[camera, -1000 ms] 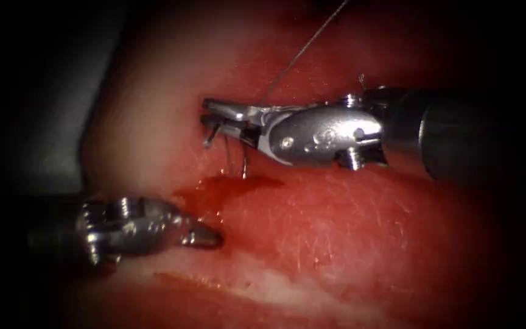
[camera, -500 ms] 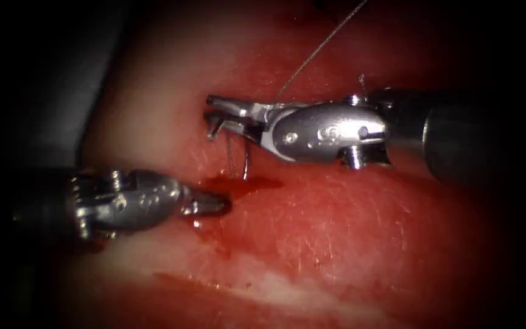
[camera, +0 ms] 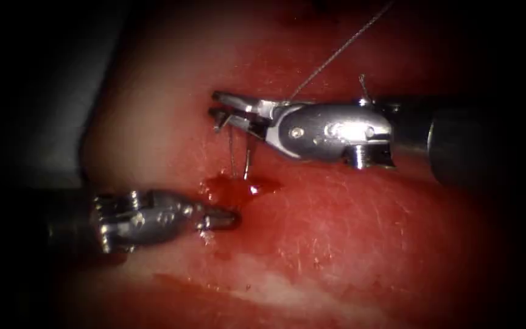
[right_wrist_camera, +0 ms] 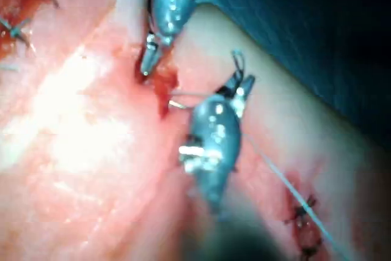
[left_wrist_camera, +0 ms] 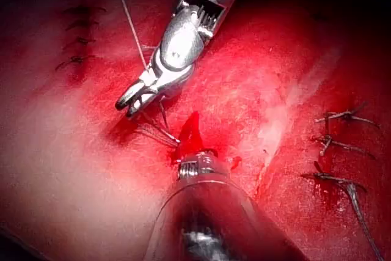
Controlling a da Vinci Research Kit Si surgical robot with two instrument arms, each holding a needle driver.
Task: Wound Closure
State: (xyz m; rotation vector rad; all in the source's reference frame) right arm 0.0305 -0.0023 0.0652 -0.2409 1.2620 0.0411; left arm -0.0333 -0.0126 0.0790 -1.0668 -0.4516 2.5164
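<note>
**Needle held over a seeping cut, earlier stitches already in**

The curved needle [camera: 246, 159] hangs from the right tool [camera: 229, 111], whose jaws pinch its upper end; the tip reaches down to the red fluid [camera: 238, 186] pooled at the cut [camera: 257, 183], though whether it has entered the tissue [camera: 348, 231] cannot be told. Thread [camera: 342, 52] runs away from the jaws toward the tissue's far edge. The left tool [camera: 223, 218], jaws pressed together on nothing, sits just beside the pool. Finished stitches [left_wrist_camera: 333, 145] show elsewhere; this cut looks not yet closed.

Surgical practice bench: stitched tissue [left_wrist_camera: 244, 90]
</note>
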